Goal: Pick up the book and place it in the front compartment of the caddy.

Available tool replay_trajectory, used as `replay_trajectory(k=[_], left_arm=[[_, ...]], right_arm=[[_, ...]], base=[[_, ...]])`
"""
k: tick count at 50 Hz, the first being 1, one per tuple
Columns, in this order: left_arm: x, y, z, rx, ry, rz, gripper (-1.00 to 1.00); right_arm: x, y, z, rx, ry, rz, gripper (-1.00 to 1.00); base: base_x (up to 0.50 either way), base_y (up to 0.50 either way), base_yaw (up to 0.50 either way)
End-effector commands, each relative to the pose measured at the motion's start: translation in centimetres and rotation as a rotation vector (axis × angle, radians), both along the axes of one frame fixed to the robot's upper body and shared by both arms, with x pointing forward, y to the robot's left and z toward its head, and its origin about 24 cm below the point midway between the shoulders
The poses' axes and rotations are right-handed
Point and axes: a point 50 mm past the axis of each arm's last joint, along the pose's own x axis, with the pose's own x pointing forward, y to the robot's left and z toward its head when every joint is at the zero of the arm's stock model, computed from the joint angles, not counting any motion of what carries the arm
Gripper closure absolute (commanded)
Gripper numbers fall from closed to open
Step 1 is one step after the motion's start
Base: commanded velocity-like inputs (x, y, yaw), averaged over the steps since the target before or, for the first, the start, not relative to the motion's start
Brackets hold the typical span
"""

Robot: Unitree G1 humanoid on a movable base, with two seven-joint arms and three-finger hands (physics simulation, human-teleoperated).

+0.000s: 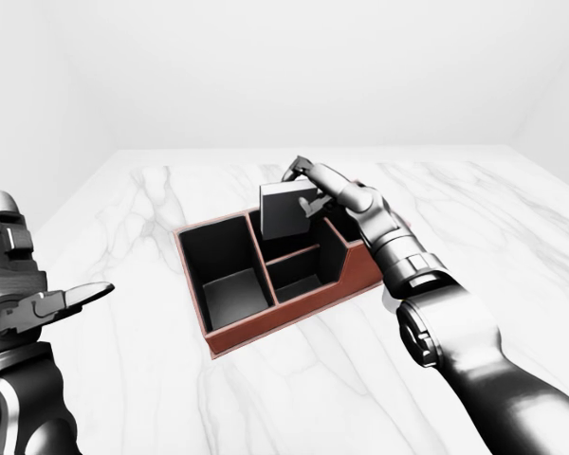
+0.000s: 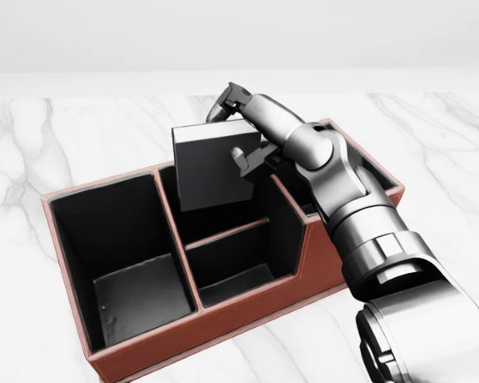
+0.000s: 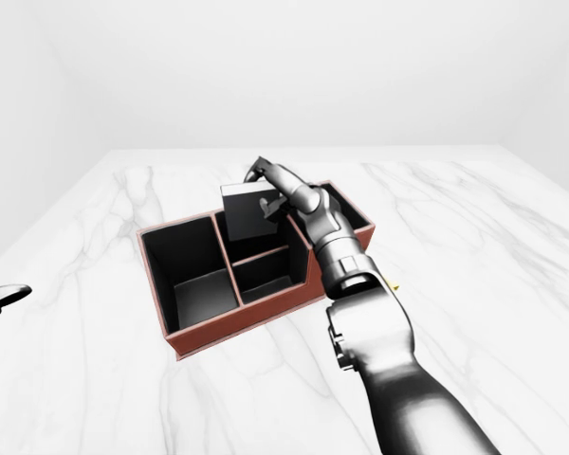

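The red-brown caddy [image 2: 64, 239] stands on the white marble table, with a large compartment at the left and two smaller ones in the middle, one above the other in the head view. My right hand [image 2: 238, 132] is shut on the dark grey book [image 2: 211, 163], fingers over its top edge and thumb on its face. The book stands nearly upright, and its lower edge dips into the upper middle compartment. My left hand [image 1: 71, 296] is open and empty, low at the left of the left-eye view, well away from the caddy.
The marble table [image 1: 152, 209] spreads around the caddy, with its far edge against white walls. A small yellow speck [image 3: 394, 284] shows by the caddy's right end. My right forearm [image 1: 455, 332] crosses over the caddy's right side.
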Motion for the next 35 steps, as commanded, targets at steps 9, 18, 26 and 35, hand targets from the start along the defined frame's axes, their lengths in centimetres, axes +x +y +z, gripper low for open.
replay_trajectory(k=[9, 18, 26, 35], left_arm=[[0.0, 0.0, 0.0, 0.0, 0.001, -0.001, -1.0], [0.0, 0.0, -0.1, 0.002, 0.003, -0.003, -1.0], [0.0, 0.0, 0.1, 0.003, -0.002, -0.002, -1.0], [0.0, 0.0, 0.1, 0.006, -0.006, -0.002, -1.0]], right_arm=[[0.2, -1.2, -0.6, 0.103, 0.015, -0.086, 1.0], [0.3, -1.6, -1.3, 0.061, 0.009, -0.129, 1.0], [0.4, -1.1, -0.6, 0.05, -0.015, -0.126, 1.0], [0.3, -0.5, -0.7, 0.051, -0.011, -0.12, 1.0]], base=[[0.0, 0.0, 0.0], [0.0, 0.0, 0.0], [0.0, 0.0, 0.0], [0.0, 0.0, 0.0]])
